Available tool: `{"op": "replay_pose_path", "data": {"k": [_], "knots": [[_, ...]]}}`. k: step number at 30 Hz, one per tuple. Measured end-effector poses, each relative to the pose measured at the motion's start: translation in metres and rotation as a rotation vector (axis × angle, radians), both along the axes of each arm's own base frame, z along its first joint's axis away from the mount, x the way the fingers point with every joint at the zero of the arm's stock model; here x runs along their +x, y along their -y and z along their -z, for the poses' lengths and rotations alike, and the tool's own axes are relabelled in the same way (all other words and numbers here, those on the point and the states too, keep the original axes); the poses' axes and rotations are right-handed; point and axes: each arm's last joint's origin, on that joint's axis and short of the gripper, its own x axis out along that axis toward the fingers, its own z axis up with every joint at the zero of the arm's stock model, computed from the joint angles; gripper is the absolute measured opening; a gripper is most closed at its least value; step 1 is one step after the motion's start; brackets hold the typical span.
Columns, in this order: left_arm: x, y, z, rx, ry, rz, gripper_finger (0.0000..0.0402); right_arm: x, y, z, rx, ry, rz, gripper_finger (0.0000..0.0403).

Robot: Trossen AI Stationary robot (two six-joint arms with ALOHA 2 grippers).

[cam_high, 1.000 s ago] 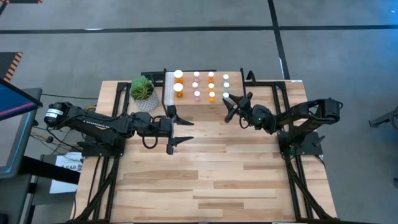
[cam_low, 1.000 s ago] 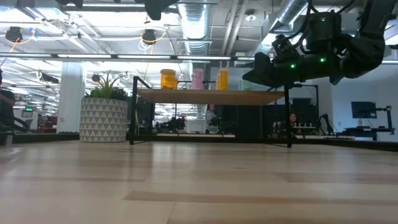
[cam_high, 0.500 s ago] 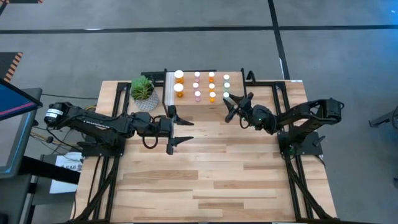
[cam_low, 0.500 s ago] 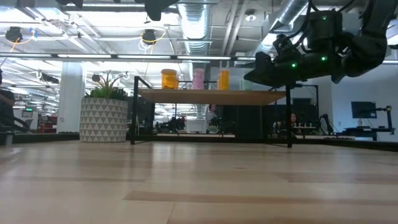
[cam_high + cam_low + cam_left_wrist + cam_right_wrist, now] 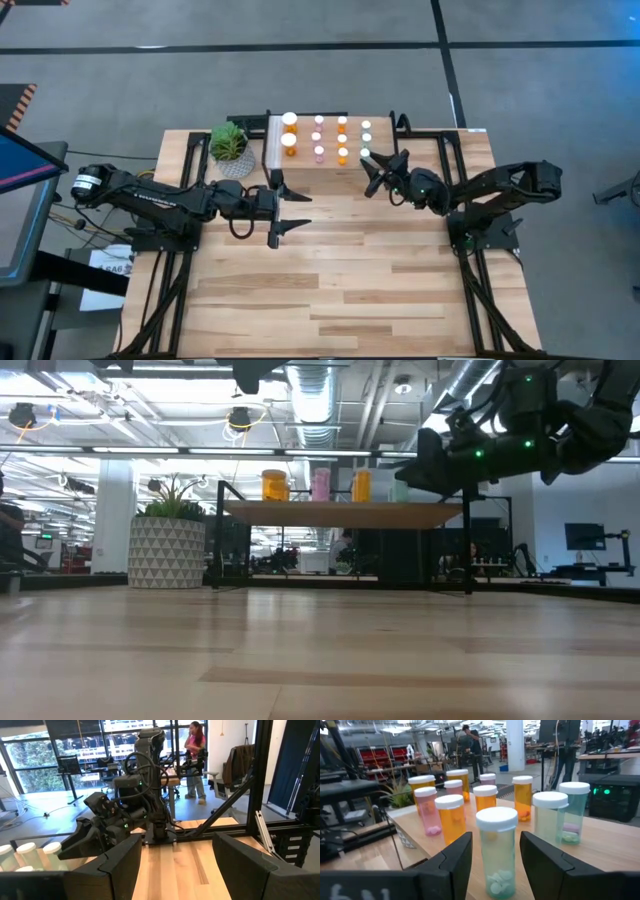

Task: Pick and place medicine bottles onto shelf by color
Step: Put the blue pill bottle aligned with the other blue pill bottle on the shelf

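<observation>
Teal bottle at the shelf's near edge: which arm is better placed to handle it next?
Right. The right gripper sits open at the shelf edge, its fingers flanking the teal bottle. The left gripper waits farther from the shelf, over the table.

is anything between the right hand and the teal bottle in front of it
Nothing visible. The right hand is open, its fingers either side of the nearest teal bottle on the shelf; the other bottles stand behind it.
</observation>
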Motion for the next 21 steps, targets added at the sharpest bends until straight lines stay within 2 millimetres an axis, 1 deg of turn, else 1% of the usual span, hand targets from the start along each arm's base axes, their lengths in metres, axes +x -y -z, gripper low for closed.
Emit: {"op": "replay_pose_path", "data": {"k": [12, 21], "knots": [[0.0000, 0.0001, 0.0002, -0.029, -0.003, 0.001, 0.0233, 0.0011, -0.0017, -0.0025, 0.010, 0.036, -0.037, 0.0190], [0.0000, 0.0001, 0.0003, -0.033, -0.004, 0.001, 0.0233, 0.0014, -0.0022, -0.0001, -0.006, -0.009, -0.038, 0.0192]]}}
